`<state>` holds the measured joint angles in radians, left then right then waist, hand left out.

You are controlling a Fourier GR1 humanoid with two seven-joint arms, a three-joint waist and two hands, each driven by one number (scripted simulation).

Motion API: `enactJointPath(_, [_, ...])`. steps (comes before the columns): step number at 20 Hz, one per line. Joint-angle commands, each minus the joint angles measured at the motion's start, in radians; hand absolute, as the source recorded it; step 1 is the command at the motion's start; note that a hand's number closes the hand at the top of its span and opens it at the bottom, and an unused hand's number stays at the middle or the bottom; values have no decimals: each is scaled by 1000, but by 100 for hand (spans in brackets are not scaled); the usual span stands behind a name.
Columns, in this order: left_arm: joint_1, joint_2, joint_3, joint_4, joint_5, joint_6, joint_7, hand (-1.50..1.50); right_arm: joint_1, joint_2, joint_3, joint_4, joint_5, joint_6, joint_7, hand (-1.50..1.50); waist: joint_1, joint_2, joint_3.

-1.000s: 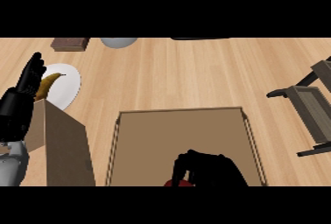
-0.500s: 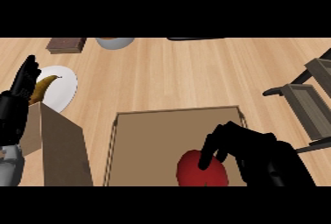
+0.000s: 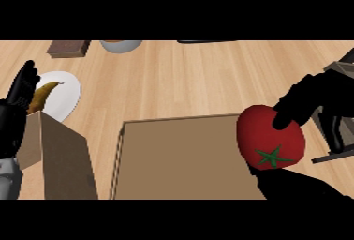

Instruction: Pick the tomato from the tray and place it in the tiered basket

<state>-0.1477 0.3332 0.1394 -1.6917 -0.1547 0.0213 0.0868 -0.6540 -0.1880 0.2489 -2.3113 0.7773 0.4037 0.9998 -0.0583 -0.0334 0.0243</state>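
A red tomato (image 3: 266,138) with a green star-shaped stem mark hangs over the right edge of the brown tray (image 3: 183,159). My right hand (image 3: 314,101) is shut on it, fingers curled over its upper right side. The dark tiered basket (image 3: 340,126) shows at the right edge, mostly hidden behind that hand. Fingers up, my left hand (image 3: 17,101) rests open at the left edge.
A white plate (image 3: 62,91) with a banana (image 3: 41,96) lies at the left. A brown box (image 3: 59,159) stands beside the tray at the lower left. A grey bowl (image 3: 121,45) and a brown block (image 3: 69,47) sit at the far edge.
My right hand has lifted the tomato out of the tray and carried it up and to the right, toward the basket. The view has shifted slightly. The left hand stays put.
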Motion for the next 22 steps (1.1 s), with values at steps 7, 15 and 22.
enactJointPath(7, [78,-63,-27,94,-19,14,51,0,-190,-103,-291,75,-262,207,50,150,3,22,-28])
enactJointPath(15, [58,-59,-32,74,-24,4,51,0,-275,-443,-418,304,-250,349,-133,150,31,37,-28])
enactJointPath(22, [38,-79,-43,108,-26,5,31,0,-321,-671,-561,513,-277,401,-338,150,43,47,-25])
